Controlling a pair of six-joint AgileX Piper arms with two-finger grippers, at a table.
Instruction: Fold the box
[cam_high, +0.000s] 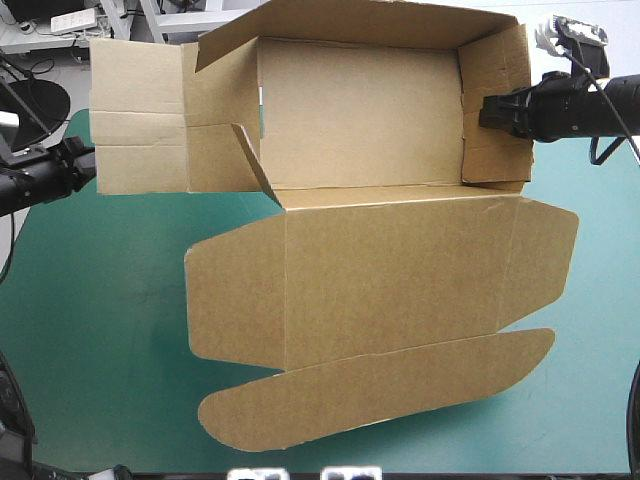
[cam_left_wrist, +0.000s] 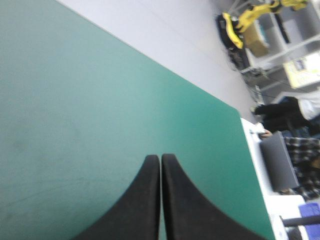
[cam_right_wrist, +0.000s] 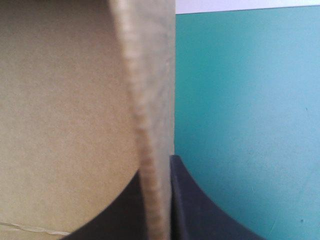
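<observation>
**Box half-formed: right wall pinched, left side not yet up**

The box (cam_high: 380, 270) is held up mid-table above the teal-green cover (cam_high: 100, 300), with the tray part toward the far edge and the lid (cam_high: 400, 275) spread flat toward the near edge. The lid's rounded tuck flap (cam_high: 380, 390) is flat too.

The far wall (cam_high: 350, 20) is raised. The right wall (cam_high: 495, 105) stands upright, and the right gripper (cam_high: 490, 112) is clamped on it from the right; its wrist view shows the board edge squeezed between the black fingers.

The left side panels (cam_high: 140, 120) lie flat, spread out toward the table's left edge. A small corner tab (cam_high: 255, 160) stands tilted at the tray's near-left corner.

The left gripper (cam_high: 80, 165) is at the left edge, just beside those flat panels; can't tell if it touches them. Its fingers are pressed together on nothing, with only bare cover ahead of it in its wrist view.

Progress, as I judge it, is roughly midway. Far and right walls are up. What's left is raising the left wall, folding its panels over and tucking them, and locking the corners. The lid isn't touched.
</observation>
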